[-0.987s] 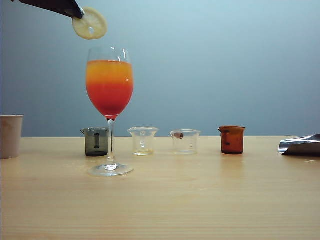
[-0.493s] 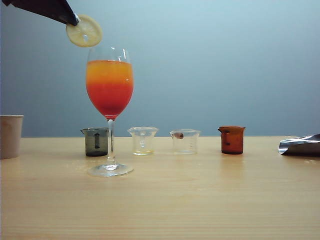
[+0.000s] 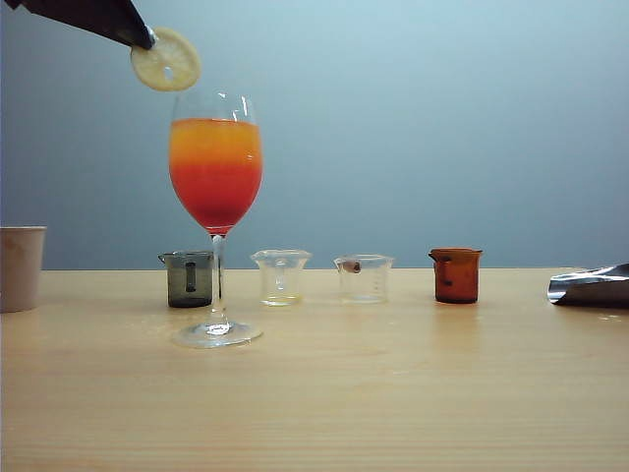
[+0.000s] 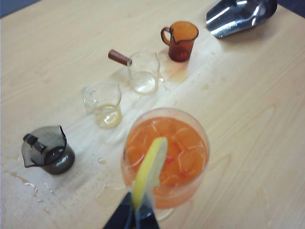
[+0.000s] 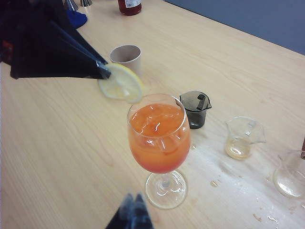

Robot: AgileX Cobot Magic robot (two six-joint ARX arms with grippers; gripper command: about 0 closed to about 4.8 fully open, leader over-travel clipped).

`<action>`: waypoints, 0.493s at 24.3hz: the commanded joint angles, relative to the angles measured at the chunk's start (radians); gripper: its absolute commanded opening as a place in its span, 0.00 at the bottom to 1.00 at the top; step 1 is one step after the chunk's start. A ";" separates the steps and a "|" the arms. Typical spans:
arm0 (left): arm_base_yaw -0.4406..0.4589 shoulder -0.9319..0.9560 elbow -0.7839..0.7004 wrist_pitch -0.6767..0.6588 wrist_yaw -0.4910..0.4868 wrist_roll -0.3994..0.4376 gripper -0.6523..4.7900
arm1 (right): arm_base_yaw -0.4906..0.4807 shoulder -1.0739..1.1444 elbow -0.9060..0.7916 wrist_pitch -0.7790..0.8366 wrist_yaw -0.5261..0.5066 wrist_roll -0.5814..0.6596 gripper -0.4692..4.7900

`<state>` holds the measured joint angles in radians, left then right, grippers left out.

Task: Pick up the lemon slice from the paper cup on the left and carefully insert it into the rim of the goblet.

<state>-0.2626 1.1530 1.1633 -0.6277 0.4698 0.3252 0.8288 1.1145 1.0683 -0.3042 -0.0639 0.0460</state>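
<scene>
Against a grey-blue wall, a pale wooden desk (image 3: 393,393) carries the goblet (image 3: 215,177) ahead of a row of small beakers. Left hand (image 3: 149,39), clamped on the lemon slice (image 3: 166,60), holds it just above the goblet's rim, on the paper cup (image 3: 21,267) side. Right hand (image 5: 132,210), fingers closed and empty, waits higher than the goblet's rim. Next, probably: lower the slice squarely onto the rim.

Wooden table (image 3: 393,393): goblet (image 3: 215,197), paper cup (image 3: 20,267), four beakers (image 3: 281,276), metal scoop (image 3: 590,285).
</scene>
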 commanded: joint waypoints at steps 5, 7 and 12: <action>-0.002 0.014 0.006 0.032 0.043 0.002 0.11 | 0.001 -0.003 0.008 0.018 -0.001 -0.002 0.08; -0.002 0.019 0.005 0.031 0.042 -0.004 0.11 | 0.001 -0.003 0.008 0.018 -0.001 -0.002 0.08; -0.002 0.020 0.005 0.021 0.039 -0.003 0.11 | 0.001 -0.003 0.008 0.018 0.002 -0.002 0.08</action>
<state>-0.2626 1.1759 1.1633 -0.6102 0.5045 0.3214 0.8288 1.1145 1.0683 -0.3042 -0.0639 0.0460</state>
